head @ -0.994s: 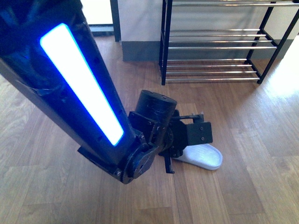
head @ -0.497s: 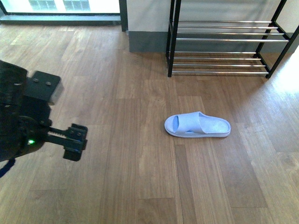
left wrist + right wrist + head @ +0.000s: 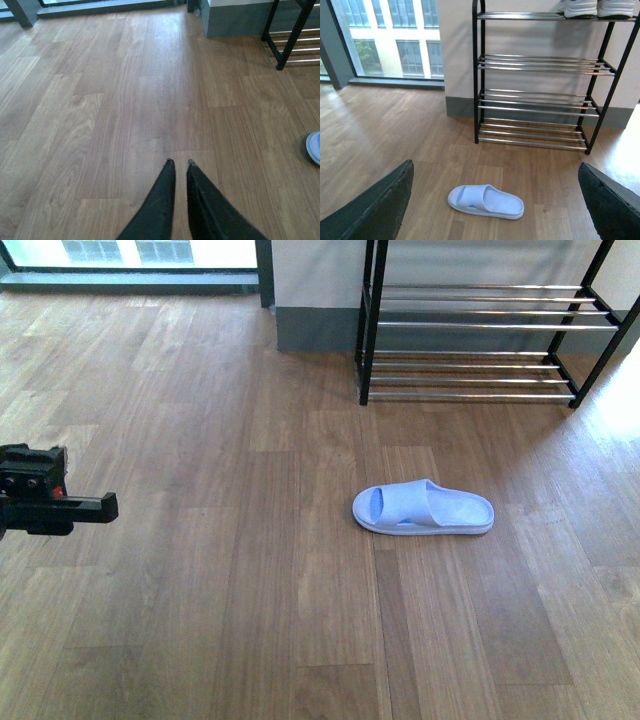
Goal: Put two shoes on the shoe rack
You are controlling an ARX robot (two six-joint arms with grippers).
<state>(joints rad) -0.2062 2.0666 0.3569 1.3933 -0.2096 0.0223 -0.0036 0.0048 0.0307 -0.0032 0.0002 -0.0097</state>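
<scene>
One pale blue slide (image 3: 423,508) lies flat on the wood floor, toe toward the left, a short way in front of the shoe rack (image 3: 480,325). In the right wrist view the slide (image 3: 486,201) sits low between my wide-open right gripper (image 3: 495,165) fingers, apart from both. Behind it stands the shoe rack (image 3: 535,95), with two sneakers (image 3: 595,7) on its top shelf, cut off by the frame edge. My left gripper (image 3: 105,507) is at the far left, well away from the slide. It is shut and empty (image 3: 179,162) over bare floor.
A grey wall base (image 3: 315,330) runs behind the rack's left side. Windows (image 3: 395,40) reach down to the floor at the far left. The rack's lower shelves (image 3: 535,132) hold nothing. Only the slide's rim (image 3: 315,147) shows in the left wrist view.
The left arm, which covered the middle of the front view and part of the slide, has swung off to the left edge. The slide now shows in full.
</scene>
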